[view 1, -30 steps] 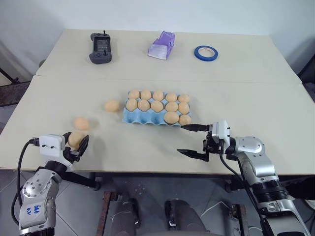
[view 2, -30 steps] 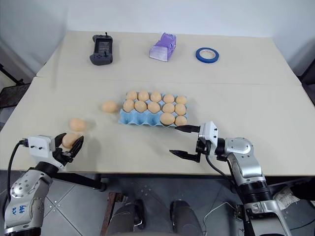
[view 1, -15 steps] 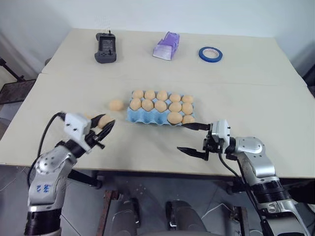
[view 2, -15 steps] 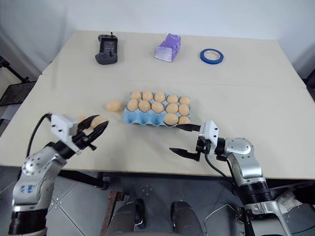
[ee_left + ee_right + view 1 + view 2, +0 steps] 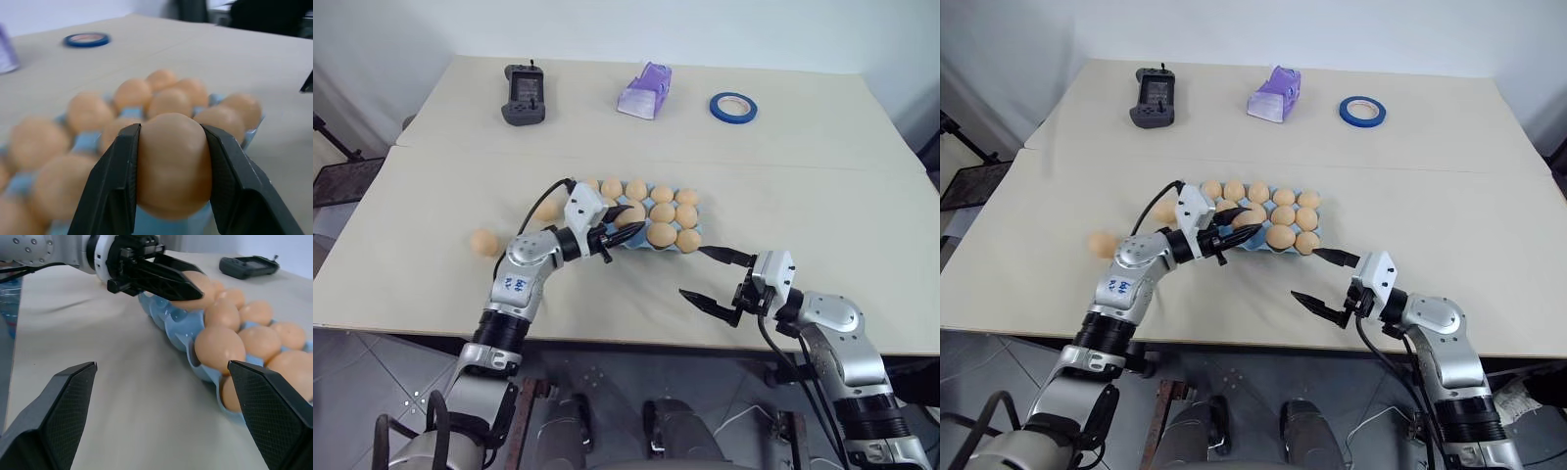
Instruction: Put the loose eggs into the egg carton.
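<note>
Nearest me the right gripper (image 5: 717,276) hangs spread wide and empty just off the near right corner of the light blue moulded egg carton (image 5: 584,231), while the left gripper (image 5: 621,228) is clamped on one smooth tan egg (image 5: 173,161) over the carton's near row. I'd call it well along: most cups are filled, a few near-left cups look free, and two loose eggs, one (image 5: 484,242) well off to the left and one (image 5: 546,210) just beside the carton, wait on the pale table (image 5: 822,176)

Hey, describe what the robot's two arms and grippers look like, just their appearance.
Both arms are silver-grey metal with black joints. Each wrist carries a white boxy block, and a black cable loops from it. The left gripper and right gripper each have two black, tapered, pointed fingers. The left arm bears blue handwritten marks.
</note>
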### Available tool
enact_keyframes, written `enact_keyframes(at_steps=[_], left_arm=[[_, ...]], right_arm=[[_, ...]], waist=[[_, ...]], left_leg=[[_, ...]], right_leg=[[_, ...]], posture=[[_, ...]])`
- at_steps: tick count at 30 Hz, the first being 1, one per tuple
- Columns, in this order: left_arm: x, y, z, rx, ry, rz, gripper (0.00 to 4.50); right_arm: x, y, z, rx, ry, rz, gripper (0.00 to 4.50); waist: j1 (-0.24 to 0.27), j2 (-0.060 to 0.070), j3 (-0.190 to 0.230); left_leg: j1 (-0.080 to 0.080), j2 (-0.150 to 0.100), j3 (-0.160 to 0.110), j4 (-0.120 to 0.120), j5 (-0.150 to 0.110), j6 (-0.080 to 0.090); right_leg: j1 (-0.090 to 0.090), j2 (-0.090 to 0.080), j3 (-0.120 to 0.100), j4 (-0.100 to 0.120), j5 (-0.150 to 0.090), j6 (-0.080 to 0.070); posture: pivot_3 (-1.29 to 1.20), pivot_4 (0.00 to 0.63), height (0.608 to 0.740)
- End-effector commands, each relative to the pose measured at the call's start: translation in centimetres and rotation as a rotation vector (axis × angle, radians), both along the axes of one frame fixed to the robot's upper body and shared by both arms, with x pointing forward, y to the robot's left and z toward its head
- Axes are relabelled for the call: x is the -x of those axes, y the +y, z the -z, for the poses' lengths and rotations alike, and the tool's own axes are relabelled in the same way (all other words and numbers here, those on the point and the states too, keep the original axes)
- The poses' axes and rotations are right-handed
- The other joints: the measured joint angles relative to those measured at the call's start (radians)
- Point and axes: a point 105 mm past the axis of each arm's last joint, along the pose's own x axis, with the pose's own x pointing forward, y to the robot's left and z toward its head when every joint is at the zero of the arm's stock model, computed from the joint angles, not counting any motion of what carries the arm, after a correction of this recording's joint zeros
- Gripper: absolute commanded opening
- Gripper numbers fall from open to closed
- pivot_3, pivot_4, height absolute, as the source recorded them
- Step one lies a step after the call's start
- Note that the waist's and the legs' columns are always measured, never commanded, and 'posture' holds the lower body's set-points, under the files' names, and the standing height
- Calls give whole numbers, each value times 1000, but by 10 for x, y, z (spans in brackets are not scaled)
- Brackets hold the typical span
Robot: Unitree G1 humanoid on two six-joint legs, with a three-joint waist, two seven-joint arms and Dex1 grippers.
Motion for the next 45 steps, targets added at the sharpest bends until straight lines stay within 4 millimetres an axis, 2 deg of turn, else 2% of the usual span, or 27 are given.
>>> enact_keyframes(at_steps=[1,3,7,11,13,17,20,22,23,28,31,34,37,38,40,45], left_arm=[[1,-7,1,-23,-28,49,1591],[2,-9,3,-32,-29,68,1591],[1,-2,3,-25,-36,43,2809],[12,15,-7,-16,-95,39,4032],[22,29,-10,-10,-113,31,4032],[52,69,-14,-11,-147,-8,4032],[77,101,0,-109,-128,-36,4032],[90,124,5,-134,-105,-99,4369],[95,138,5,-136,-103,-155,4485],[122,215,11,-85,-99,-564,4485],[144,238,23,-64,-71,-721,4485],[159,248,34,-1,-28,-825,4485],[160,244,36,52,-18,-860,4485],[158,241,37,59,-20,-860,4485],[148,236,35,90,-27,-864,4485],[111,229,22,128,-57,-849,4485]], right_arm=[[4,-4,-15,-13,-57,35,4500],[6,-5,-15,-15,-56,45,4500],[7,-7,-15,-19,-58,68,4500],[6,-5,-15,-23,-56,65,4500],[6,-3,-15,-26,-52,52,4500],[4,3,-15,-25,-47,-4,4500],[1,6,-16,-19,-42,-39,4500],[-1,7,-16,-13,-37,-67,4500],[-2,8,-17,-10,-36,-82,4500],[-7,15,-20,-10,-44,-142,4500],[-9,17,-21,-14,-56,-159,4500],[-10,19,-19,-10,-52,-178,4500],[-11,20,-19,-7,-50,-191,4500],[-12,20,-19,-5,-50,-194,4500],[-13,20,-21,-3,-52,-197,4500],[-15,19,-22,6,-56,-194,4500]], waist=[[0,0,0],[1,0,0],[2,0,0],[-1,0,0],[-4,0,0],[-5,0,0],[-5,0,0],[-5,0,0],[-7,0,0],[-8,0,0],[-9,0,0],[-6,0,0],[-2,-1,0],[-2,-1,0],[-6,0,0],[-4,-1,0]], left_leg=[[0,0,0,0,0,0],[0,1,0,1,0,0],[0,0,-1,2,-1,-2],[0,0,-1,3,-2,-1],[0,1,-1,2,-1,-1],[1,3,0,1,0,-1],[1,3,-1,2,-1,-3],[1,2,-1,1,-2,-3],[1,2,-1,1,-2,-3],[1,1,-1,-1,-3,-2],[1,1,-1,-4,-3,-2],[1,0,-1,-7,-3,-3],[1,0,-2,-7,-4,-3],[1,0,-3,-6,-4,-3],[1,0,-3,-5,-4,-3],[1,0,-3,-3,-3,-3]], right_leg=[[0,0,0,0,0,0],[0,1,0,1,0,0],[0,0,0,2,0,0],[0,0,0,3,0,1],[0,0,0,3,0,1],[0,2,0,4,0,0],[0,1,0,5,0,-1],[0,0,0,4,0,-1],[0,-1,0,4,-1,-1],[0,-4,-1,2,-1,-2],[0,-4,-1,-1,-2,-4],[-1,-4,-2,-3,-2,-4],[-1,-4,-3,-3,-3,-5],[-1,-4,-3,-3,-3,-6],[0,-4,-3,-3,-10,-19],[2,-4,-3,-2,-8,-17]], posture=[[0,150,740],[0,150,740],[0,150,740],[0,150,740],[0,150,740],[0,150,740],[0,150,740],[0,150,740],[0,150,740],[0,150,740],[0,150,740],[0,150,740],[0,150,740],[0,150,740],[0,150,740],[0,150,740]])
